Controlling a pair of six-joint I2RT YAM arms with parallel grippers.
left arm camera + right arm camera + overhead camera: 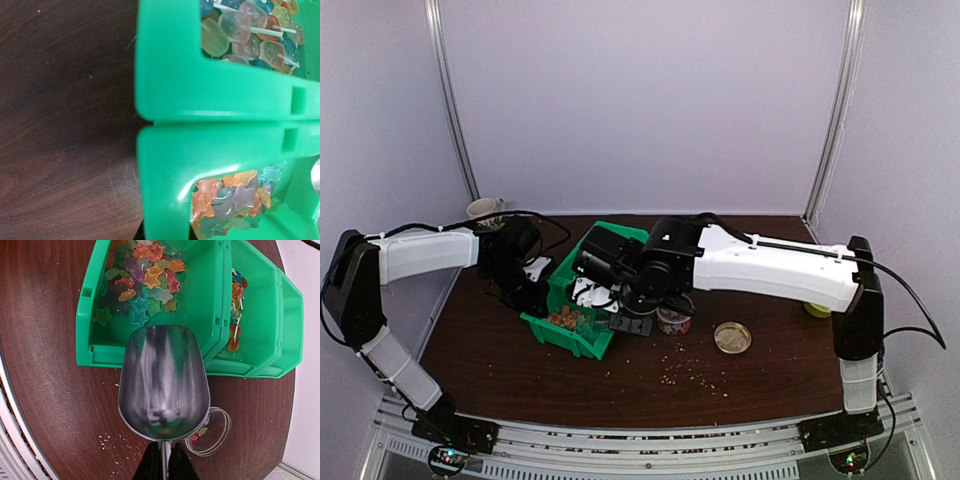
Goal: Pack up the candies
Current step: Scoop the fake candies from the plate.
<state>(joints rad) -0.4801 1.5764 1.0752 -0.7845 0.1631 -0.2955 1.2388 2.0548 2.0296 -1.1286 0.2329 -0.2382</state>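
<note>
Nearest you on table point(520, 370): pale crumbs point(692, 374), then gold lid point(732, 338) lying flat, just R of clear jar point(215, 432). Your right gripper point(164, 464) was clamped on handle of metal scoop point(162, 385). From wrist cam its bowl covered part of jar and part of front wall of nearest green bin point(102, 354). Candies point(145, 285): bulk were star shapes, mixed colours, lying in that bin, w/ a few in jar. Lollipops point(235, 310) lay in next bin behind. Your left gripper point(538, 280) sat at bins' L side, fingers closed; couldn't tell if they touched the wall. Mug point(485, 208) stood at far L corner.
</note>
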